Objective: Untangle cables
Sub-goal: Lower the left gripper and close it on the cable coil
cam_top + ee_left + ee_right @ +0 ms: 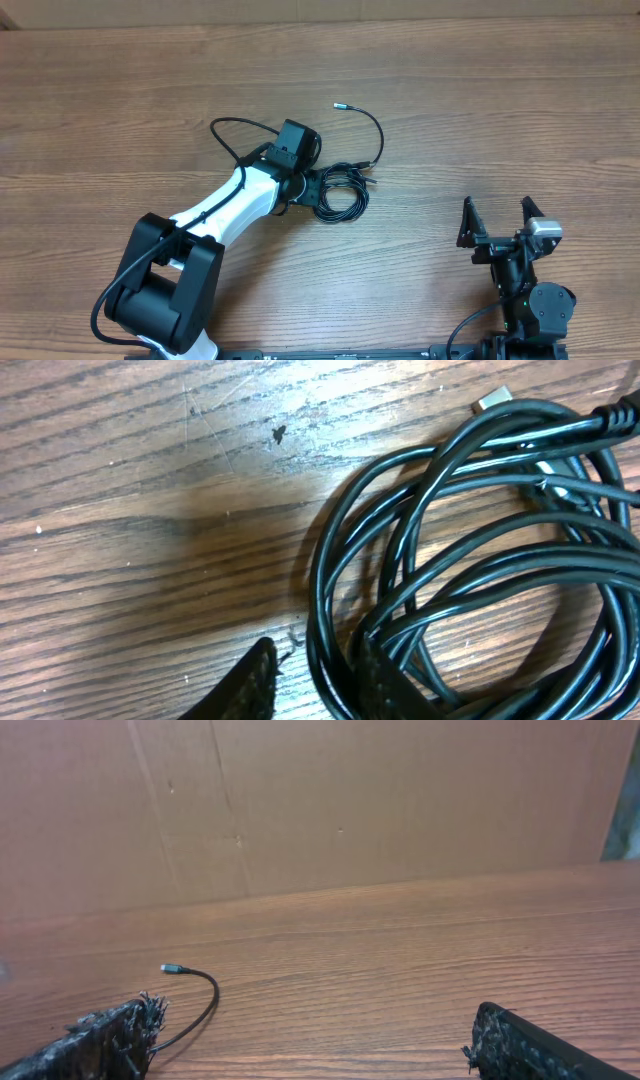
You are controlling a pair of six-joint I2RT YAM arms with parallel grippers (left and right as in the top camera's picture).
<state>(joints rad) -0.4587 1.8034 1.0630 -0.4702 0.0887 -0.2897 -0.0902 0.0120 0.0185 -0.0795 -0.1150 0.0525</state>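
Left fingers (258,682) straddle one loop of the cables (480,560); right fingers (467,225) stand spread wide, well apart from them.
Seen from the wrist, the left fingers are narrowly apart with one strand between them and a sliver of wood showing beside it, so no firm pinch is visible. The cables lie in a tangled coil near the middle of the tabletop (100,100), one loose end arcing away to a silver plug (338,103). To do this step well, I judge it best to pinch only a single outer strand, low against the wood, and draw it gently outward so loops slide free rather than tighten; catching two strands would likely drag the whole bundle. No box, tray or other container is in view: the cables rest bare on the wood.
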